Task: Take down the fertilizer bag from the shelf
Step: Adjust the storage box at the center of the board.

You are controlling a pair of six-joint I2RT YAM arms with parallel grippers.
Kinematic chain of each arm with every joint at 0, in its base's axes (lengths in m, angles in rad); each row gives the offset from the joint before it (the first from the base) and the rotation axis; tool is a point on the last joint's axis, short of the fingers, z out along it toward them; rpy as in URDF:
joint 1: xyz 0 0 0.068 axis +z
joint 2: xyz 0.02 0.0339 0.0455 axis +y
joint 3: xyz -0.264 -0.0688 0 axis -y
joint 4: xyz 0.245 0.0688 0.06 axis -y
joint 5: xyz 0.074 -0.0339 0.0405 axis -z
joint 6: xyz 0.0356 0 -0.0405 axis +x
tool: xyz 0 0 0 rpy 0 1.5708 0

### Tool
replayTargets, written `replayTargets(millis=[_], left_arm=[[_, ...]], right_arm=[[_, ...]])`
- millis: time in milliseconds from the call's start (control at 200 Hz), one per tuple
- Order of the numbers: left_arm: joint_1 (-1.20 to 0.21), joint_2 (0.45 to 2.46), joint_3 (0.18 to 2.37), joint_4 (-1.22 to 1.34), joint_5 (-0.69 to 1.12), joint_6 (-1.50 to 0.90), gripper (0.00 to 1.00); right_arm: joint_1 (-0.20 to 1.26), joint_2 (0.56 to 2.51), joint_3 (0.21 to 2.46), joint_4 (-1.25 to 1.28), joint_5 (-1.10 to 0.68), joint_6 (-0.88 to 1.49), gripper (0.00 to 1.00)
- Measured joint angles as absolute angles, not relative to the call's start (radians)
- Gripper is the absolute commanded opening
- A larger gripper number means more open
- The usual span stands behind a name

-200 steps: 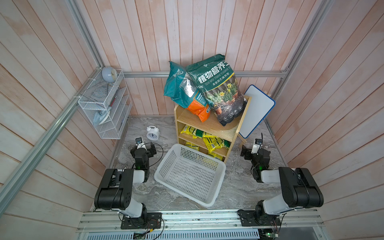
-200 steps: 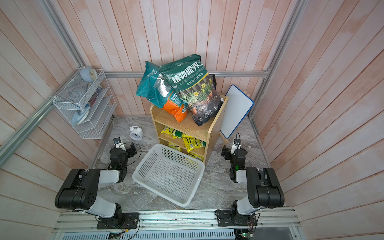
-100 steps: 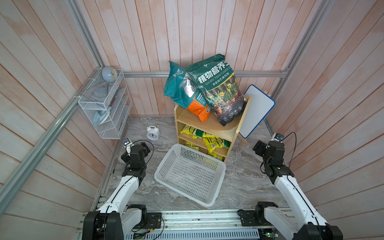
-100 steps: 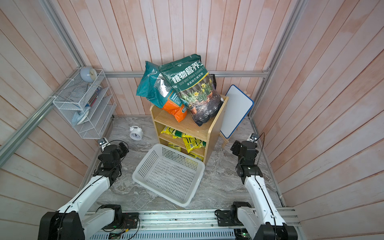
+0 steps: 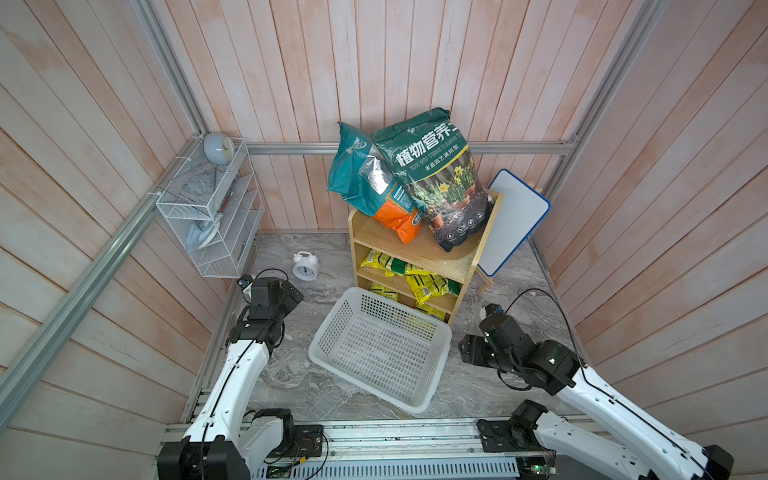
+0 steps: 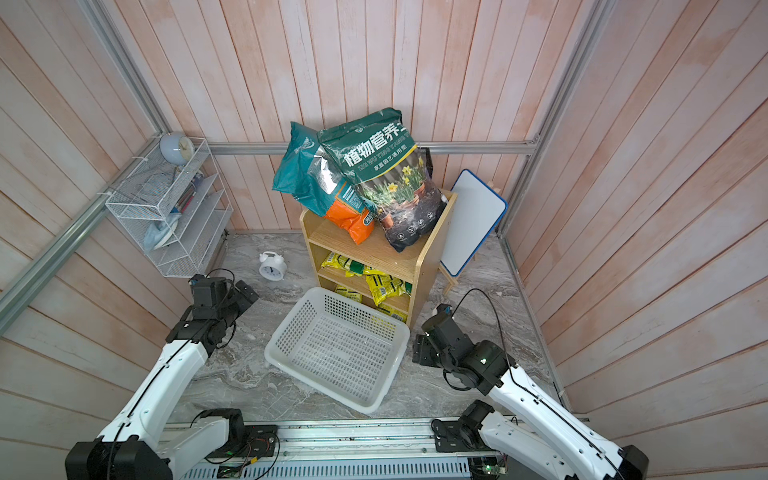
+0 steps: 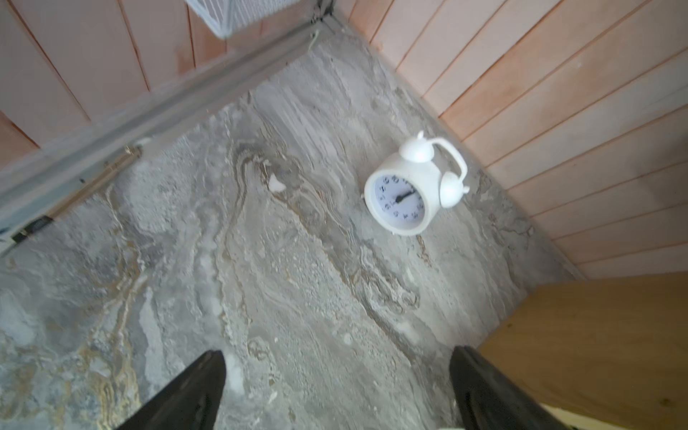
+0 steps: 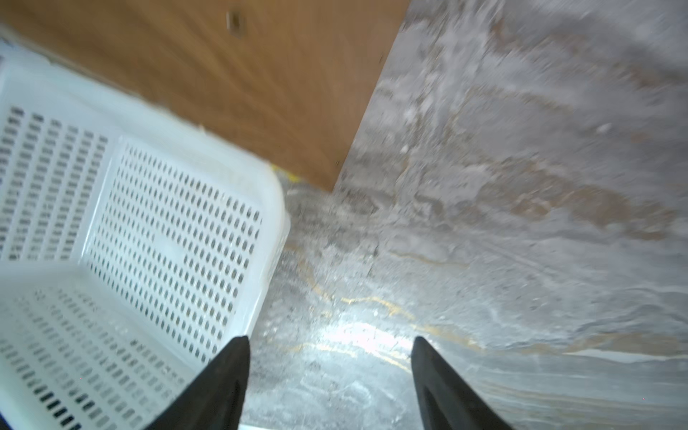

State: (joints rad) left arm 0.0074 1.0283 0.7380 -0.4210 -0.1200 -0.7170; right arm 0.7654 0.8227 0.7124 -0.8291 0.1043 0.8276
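The fertilizer bag [image 5: 436,178] leans upright atop the shelf [image 5: 382,245], far beyond and above both empty, spread-jawed claws (left gripper [image 7: 337,353], right gripper [image 8: 330,339]), seemingly nearer the right.

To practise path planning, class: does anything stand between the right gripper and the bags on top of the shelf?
Yes. The right gripper is low beside the shelf, whose raised side panel fences the dark green bag on that side. That bag overlaps the teal-and-orange bag. The white basket lies before the shelf.
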Motion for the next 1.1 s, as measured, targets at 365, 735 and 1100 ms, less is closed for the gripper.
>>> replayTargets(millis=[365, 735, 1100], left_arm=[[0.008, 0.948, 0.812, -0.595, -0.025, -0.753, 1.00], [0.007, 0.962, 0.985, -0.764, -0.008, -0.738, 1.00], [-0.154, 0.985, 1.279, -0.731, 0.102, -0.739, 1.00]], right_arm=[[0.846, 1.090, 0.724, -0.633, -0.094, 0.871, 0.57], [0.878, 1.305, 0.840, -0.544, -0.168, 0.805, 0.59], [0.851, 1.237, 0.992, -0.741, -0.031, 0.635, 0.75]])
